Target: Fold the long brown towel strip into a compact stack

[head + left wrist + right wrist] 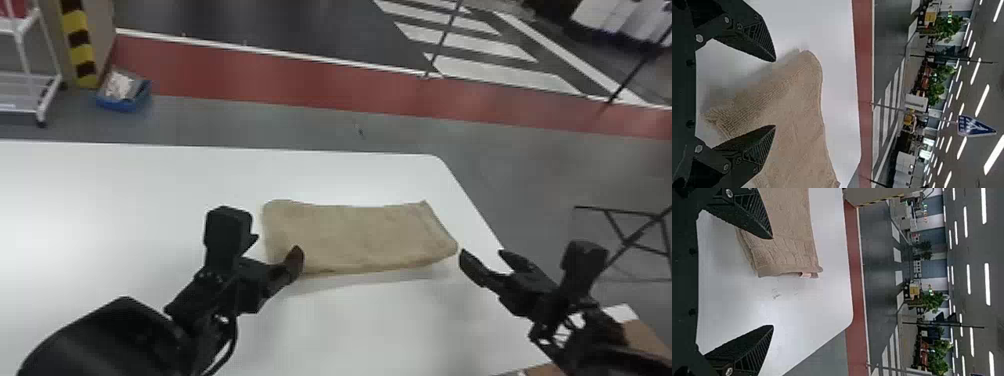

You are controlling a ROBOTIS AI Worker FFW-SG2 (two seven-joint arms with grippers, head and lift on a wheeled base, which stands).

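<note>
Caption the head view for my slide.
Left gripper and right gripper flank a brown towel on a white table.

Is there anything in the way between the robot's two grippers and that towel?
Nothing visible is in the way. The left gripper is open at the left end of the towel; the right gripper is open near its right end, with only bare table around the towel.

Black arms (100, 340), one with a thin black cable (233, 332); wedge-shaped black fingers (756, 37), finely ridged; round silvery screws (699, 38).
</note>
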